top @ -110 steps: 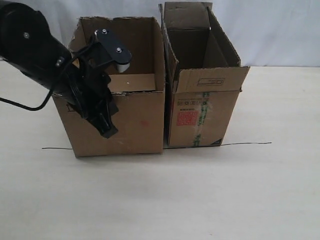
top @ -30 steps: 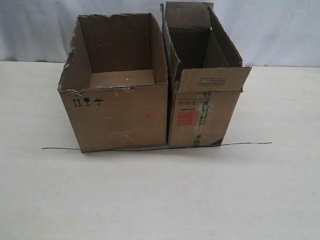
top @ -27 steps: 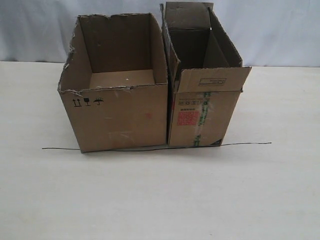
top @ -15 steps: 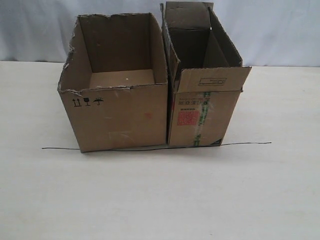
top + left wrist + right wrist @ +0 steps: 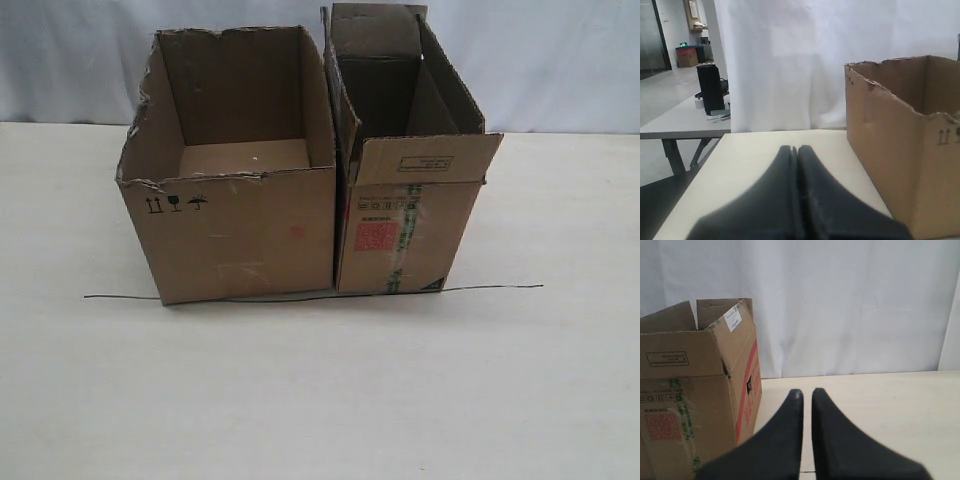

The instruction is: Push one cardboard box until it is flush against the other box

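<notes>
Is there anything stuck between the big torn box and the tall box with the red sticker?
Nothing visible. The cardboard box sits right beside the other box, with only a thin dark seam between their sides.

Handling symbols (image 5: 175, 205) — cardboard box (image 5: 240, 240)

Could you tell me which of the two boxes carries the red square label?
The other box, taller and narrower, on the right; the cardboard box shows only small black symbols.
</notes>
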